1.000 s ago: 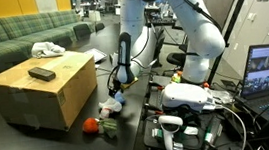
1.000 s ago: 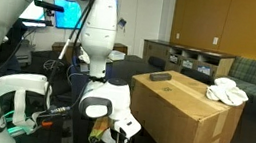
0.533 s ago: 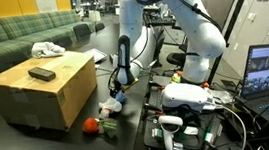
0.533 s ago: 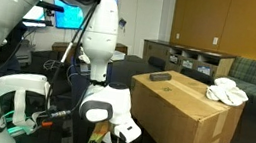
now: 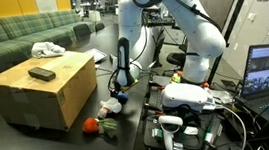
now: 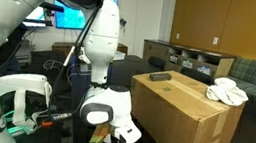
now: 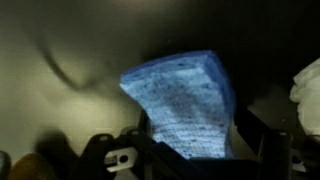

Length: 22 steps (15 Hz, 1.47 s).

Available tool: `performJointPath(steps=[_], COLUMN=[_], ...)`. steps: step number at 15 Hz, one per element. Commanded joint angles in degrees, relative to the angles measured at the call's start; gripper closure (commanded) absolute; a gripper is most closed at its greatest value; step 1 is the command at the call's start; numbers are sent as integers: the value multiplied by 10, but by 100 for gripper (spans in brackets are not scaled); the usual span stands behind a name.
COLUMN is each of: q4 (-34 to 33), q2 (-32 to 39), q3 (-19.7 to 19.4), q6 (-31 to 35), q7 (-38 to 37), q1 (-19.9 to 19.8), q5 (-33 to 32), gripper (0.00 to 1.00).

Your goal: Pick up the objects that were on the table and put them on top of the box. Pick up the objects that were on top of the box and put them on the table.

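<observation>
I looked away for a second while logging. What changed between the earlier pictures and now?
The arm sank a little, bringing the gripper down over the blue sponge-like object near the box; whether it is gripped I cannot tell. The dark item and white cloth on the box and the red ball stayed put.

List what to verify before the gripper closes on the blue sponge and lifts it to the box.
1. Blue sponge centred between the jaws: ok, the wrist view shows it in the middle.
2. Gripper lowered beside the box: ok.
3. Fingers touching the sponge: cannot tell, the wrist view is too dark there.
4. Free spot on the box top: ok, there is bare cardboard beside the dark block and white cloth.
5. White thing clear of the jaws: cannot tell, it lies close beside the sponge.
6. Red ball out of the way: ok.
</observation>
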State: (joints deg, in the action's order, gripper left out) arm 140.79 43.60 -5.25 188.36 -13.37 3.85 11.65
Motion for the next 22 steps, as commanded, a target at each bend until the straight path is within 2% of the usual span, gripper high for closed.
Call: performJointPath(steps=[1, 3, 7, 10, 12, 13, 16, 18, 22], q4=[-9, -10, -10, -6, 1, 4, 18, 30, 44], q2=[6, 3, 3, -9, -24, -30, -69, -115, -214], q3=[0, 4, 2, 1, 1, 1, 3, 9, -9], q6=[7, 6, 4, -4, -10, -14, -41, -76, -152], q7=[-5, -4, -4, 1, 7, 9, 26, 45, 61], q1=[7, 7, 9, 6, 5, 3, -5, -18, -7], q5=[12, 11, 11, 7, 3, 1, -11, -25, -48], gripper=[42, 58, 69, 98, 100, 96, 98, 97, 97])
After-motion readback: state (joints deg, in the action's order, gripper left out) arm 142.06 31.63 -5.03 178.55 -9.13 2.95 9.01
